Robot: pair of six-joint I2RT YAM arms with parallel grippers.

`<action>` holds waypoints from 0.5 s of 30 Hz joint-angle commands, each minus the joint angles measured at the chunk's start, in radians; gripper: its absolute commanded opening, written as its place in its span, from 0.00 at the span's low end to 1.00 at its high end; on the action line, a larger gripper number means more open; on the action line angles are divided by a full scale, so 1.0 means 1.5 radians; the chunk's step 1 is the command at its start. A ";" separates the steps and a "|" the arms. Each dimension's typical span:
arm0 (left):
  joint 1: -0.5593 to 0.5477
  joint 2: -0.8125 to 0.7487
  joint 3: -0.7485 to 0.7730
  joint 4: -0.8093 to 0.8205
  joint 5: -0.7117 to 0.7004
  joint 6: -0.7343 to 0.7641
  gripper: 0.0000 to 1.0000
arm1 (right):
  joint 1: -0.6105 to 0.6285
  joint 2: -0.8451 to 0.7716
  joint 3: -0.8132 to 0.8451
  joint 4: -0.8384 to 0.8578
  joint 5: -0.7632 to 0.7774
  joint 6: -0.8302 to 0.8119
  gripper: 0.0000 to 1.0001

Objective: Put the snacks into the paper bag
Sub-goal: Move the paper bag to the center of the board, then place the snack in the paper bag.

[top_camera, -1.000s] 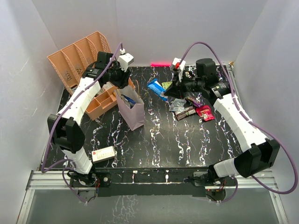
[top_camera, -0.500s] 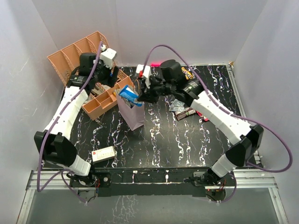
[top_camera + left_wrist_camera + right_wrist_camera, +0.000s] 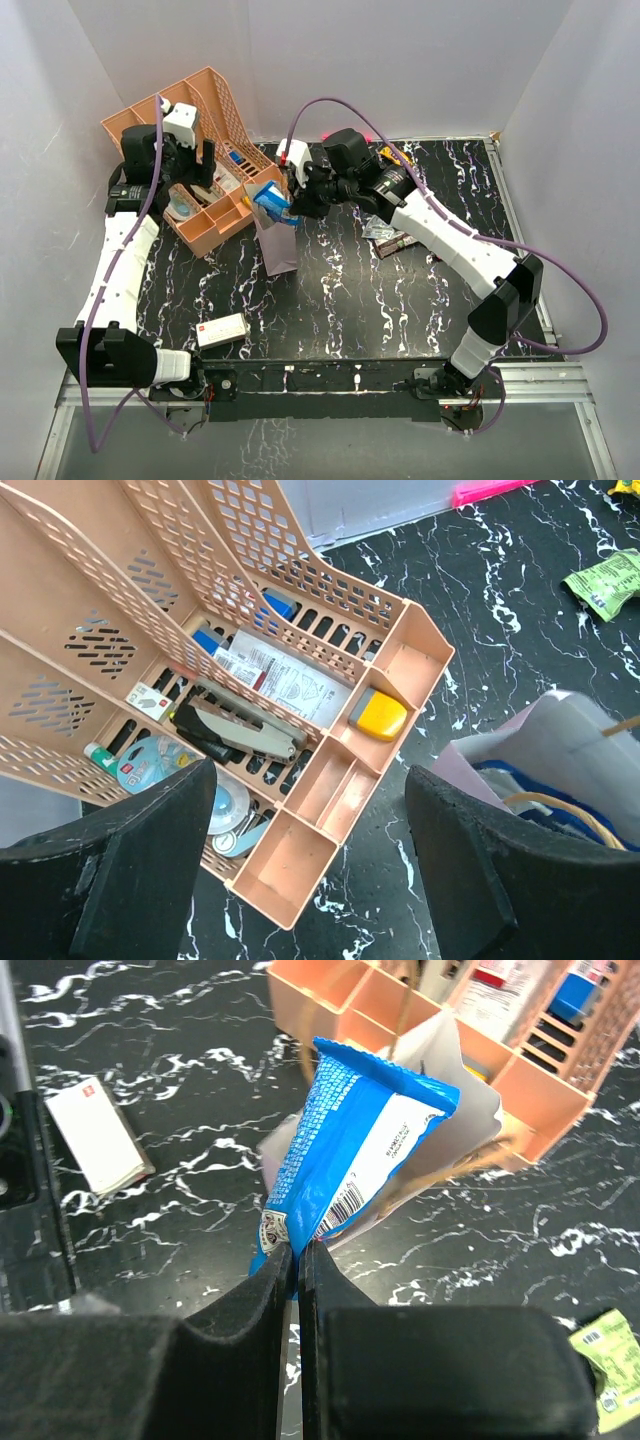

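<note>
Right gripper [image 3: 297, 1250] clamped large crinkly blue snack packet [image 3: 350, 1150] by its end, over mauve paper bag [image 3: 277, 240]; best lowered straight in, then released. Left gripper [image 3: 310, 780] spread wide, empty.

One paper bag [image 3: 280, 250], one blue packet [image 3: 270, 200], one peach organiser [image 3: 215, 95] far left, one white box [image 3: 222, 329] near left. Right: one silver wrapper [image 3: 378, 229], one brown wrapper [image 3: 398, 242], one green wrapper [image 3: 606, 580].

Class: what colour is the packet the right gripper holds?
The packet is blue and white; right wrist view.
</note>
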 commanded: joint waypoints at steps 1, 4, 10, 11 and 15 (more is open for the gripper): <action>0.006 -0.013 -0.011 0.017 0.024 -0.004 0.75 | 0.004 -0.043 0.040 -0.005 -0.106 -0.018 0.08; 0.006 -0.013 -0.015 0.015 0.047 -0.001 0.76 | 0.003 -0.067 0.031 0.000 -0.108 -0.012 0.08; 0.006 -0.014 -0.027 0.018 0.079 -0.003 0.77 | 0.004 -0.056 0.059 0.002 0.019 0.012 0.08; 0.006 -0.015 -0.029 0.018 0.082 -0.004 0.77 | 0.004 -0.051 0.066 0.001 0.034 0.016 0.08; 0.006 -0.019 -0.037 0.022 0.087 -0.003 0.77 | 0.011 -0.028 0.082 0.000 0.074 0.042 0.08</action>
